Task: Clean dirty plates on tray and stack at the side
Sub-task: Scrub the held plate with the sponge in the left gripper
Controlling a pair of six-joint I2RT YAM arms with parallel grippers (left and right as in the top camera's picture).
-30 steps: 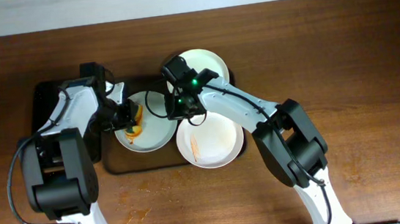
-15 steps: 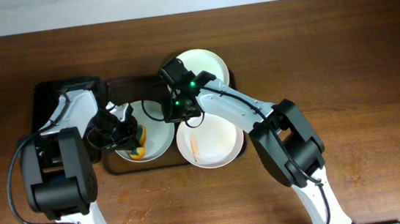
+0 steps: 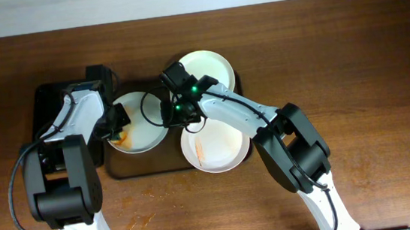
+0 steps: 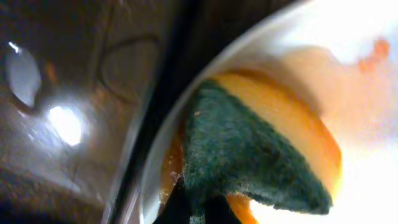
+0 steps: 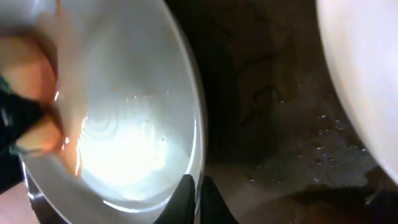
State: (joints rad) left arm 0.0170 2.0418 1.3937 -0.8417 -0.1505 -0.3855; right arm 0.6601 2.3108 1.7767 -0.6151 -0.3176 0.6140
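White round plate (image 3: 146, 128) needs steadying; right gripper (image 3: 176, 116) pinches its rim; left gripper (image 3: 118, 126), clamping green-and-orange sponge (image 4: 249, 149), should scrub orange smears (image 4: 373, 50) firmly.

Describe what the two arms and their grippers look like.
Both arms have white link shells and chunky black joint housings. The left arm and right arm each trail a thin black cable along the lower links. A green light glows near the right wrist. The left gripper and right gripper are black with slim dark fingers.
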